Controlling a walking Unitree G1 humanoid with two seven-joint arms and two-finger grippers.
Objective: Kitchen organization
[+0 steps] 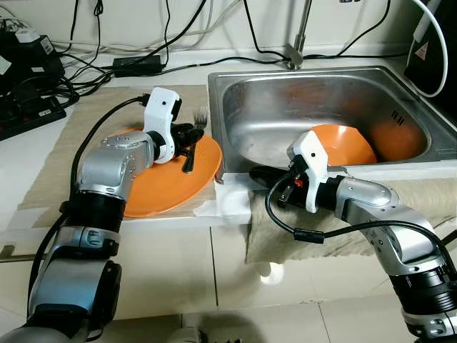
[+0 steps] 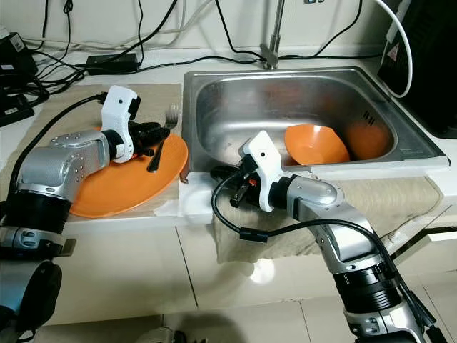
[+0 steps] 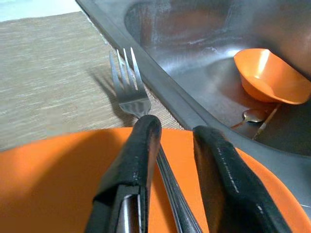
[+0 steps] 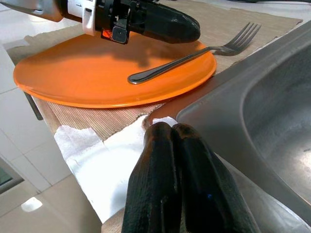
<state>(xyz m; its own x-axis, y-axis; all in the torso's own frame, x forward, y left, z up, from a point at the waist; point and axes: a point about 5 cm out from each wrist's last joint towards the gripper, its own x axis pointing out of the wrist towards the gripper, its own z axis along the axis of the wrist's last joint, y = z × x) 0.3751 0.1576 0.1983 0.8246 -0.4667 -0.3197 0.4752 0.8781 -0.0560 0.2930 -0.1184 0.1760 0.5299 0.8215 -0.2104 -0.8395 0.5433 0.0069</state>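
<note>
Here the fork [image 3: 138,104] lies across the orange plate [image 1: 143,193] on the counter, left of the sink [image 1: 235,114], tines overhanging its far edge. The left gripper [image 3: 172,160] hovers with jaws spread astride the thin, stiff, likely slippery handle; mid-handle looks the best hold. The right gripper [image 4: 182,160], jaws pressed together, rests near the sink's front-left corner.

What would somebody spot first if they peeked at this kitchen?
Probably the big orange plate on the mat left of the sink, with a fork lying across it and the left pincer open just above. Next, the orange bowl down in the sink, and the right pincer shut by the sink's front corner.
</note>
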